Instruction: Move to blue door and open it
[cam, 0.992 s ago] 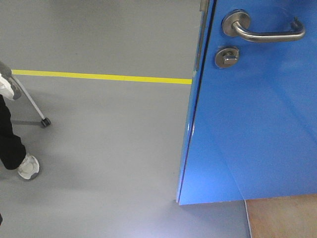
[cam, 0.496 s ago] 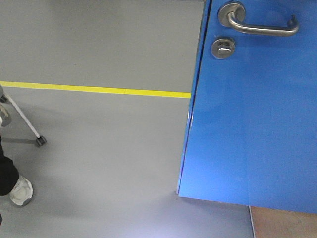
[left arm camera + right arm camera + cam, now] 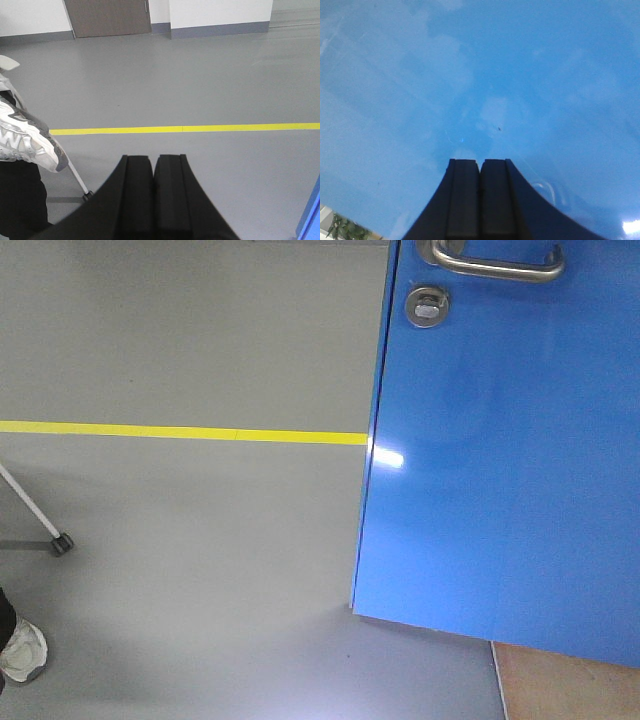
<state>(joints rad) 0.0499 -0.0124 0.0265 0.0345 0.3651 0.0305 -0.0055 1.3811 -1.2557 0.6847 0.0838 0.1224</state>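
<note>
A: Right gripper [image 3: 480,165], fingers pressed together, nothing between them, and the blue door [image 3: 480,80] fills everything ahead of it.

B: Touching the panel?

A: Can't tell from the wrist view. Glossy blue all round, pale reflections on it.

B: And the left gripper [image 3: 153,160]?

A: Closed too, empty, pointing out over grey floor [image 3: 200,75] toward a yellow line [image 3: 200,128]. A sliver of door shows at its lower right.

B: Front view?

A: Door takes the right half, its edge running down the middle. Lever handle [image 3: 495,262] at the very top, round lock [image 3: 427,306] just below it.

B: Anyone about?

A: A white shoe [image 3: 22,652] at far left, and a thin cane [image 3: 35,515] with a rubber tip near it.
</note>
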